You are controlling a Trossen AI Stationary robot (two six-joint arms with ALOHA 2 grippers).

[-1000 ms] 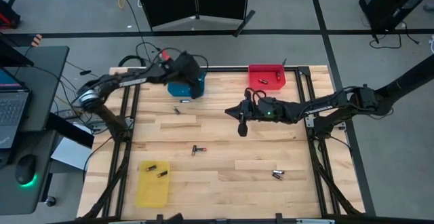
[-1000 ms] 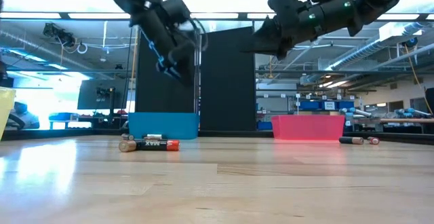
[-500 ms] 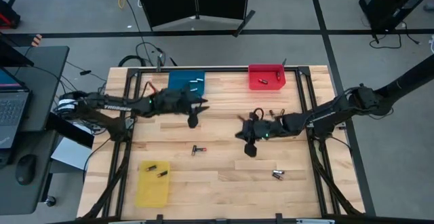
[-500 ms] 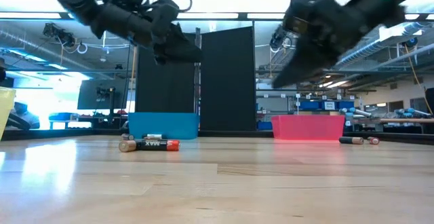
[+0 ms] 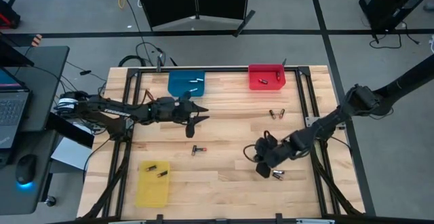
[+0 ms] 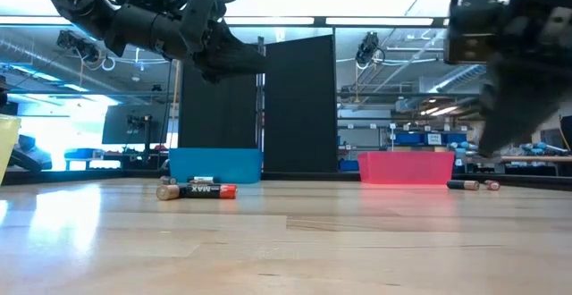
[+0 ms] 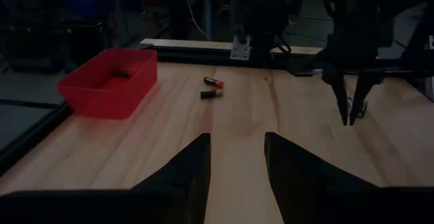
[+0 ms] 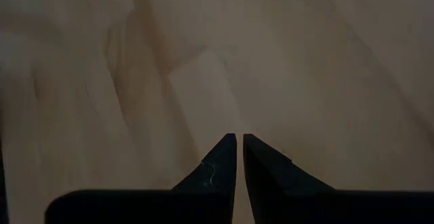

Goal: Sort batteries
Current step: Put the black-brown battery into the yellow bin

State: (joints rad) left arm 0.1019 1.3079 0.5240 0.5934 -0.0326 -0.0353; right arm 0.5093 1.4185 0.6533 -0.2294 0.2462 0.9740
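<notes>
Small batteries lie on the wooden table: a black-and-red pair point(image 5: 197, 149) in the middle, a silver pair point(image 5: 277, 174) near the front right, and a pair point(image 5: 276, 113) below the red bin point(image 5: 266, 76). More lie in the blue bin point(image 5: 186, 83), the red bin and the yellow bin point(image 5: 152, 183). My left gripper point(image 5: 198, 119) hovers open left of centre, pointing almost level toward the table's right edge, with nothing between its fingers point(image 7: 236, 149). My right gripper point(image 5: 263, 170) slants down just left of the silver pair; its fingers point(image 8: 239, 139) are shut over bare wood.
Black metal rails point(image 5: 129, 115) frame the table's left and right sides. From table height the black-and-red pair point(image 6: 197, 190) shows lying on its side in front of the blue bin point(image 6: 214, 164). Bare wood point(image 5: 224, 197) lies along the near edge.
My left gripper has come away from over the blue bin toward the table's middle, rising a little and tipping up from pointing down to nearly level. My right gripper has swung from the table's centre toward the near right, down beside the silver batteries, rolling and tipping downward.
</notes>
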